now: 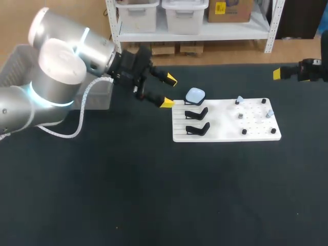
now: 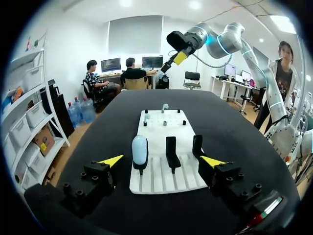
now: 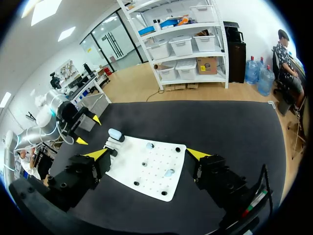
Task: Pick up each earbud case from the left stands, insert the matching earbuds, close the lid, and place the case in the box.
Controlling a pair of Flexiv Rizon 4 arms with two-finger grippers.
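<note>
Now | left fingers open, just beside stand end of board | right fingers open, well apart from board

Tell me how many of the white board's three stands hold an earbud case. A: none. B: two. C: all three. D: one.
D: only one pale blue earbud case sits on a stand; the middle stand and the end stand are bare.
</note>
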